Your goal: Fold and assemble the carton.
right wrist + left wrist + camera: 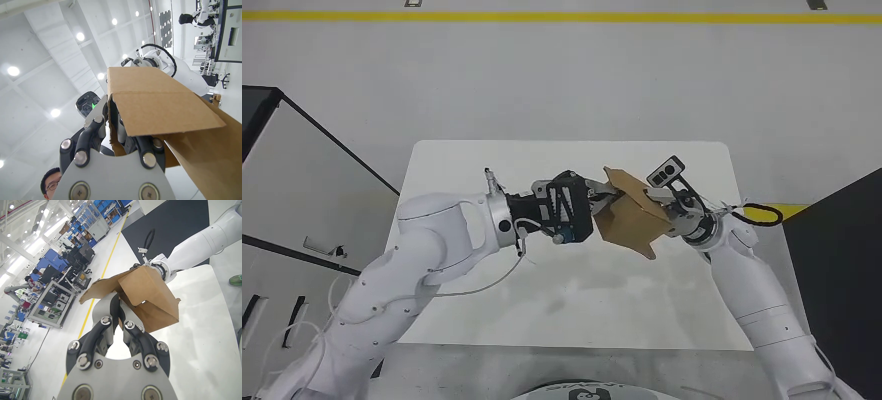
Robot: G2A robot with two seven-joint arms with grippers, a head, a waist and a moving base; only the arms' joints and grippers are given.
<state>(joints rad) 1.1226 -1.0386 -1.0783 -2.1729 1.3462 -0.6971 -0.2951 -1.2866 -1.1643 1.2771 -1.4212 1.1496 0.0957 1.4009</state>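
A brown cardboard carton hangs in the air over the middle of the white table, held between both arms. My left gripper comes in from the left and is shut on a flap at the carton's open end; in the left wrist view its black pads press together at the flap's edge. From the right, my right gripper is shut on a side wall of the carton, with the cardboard edge pinched between its fingers. Several loose flaps stick out, unfolded.
The table's bare white top spreads under and in front of the carton. A dark cabinet stands left of the table and a black panel right of it. A yellow line runs across the floor behind.
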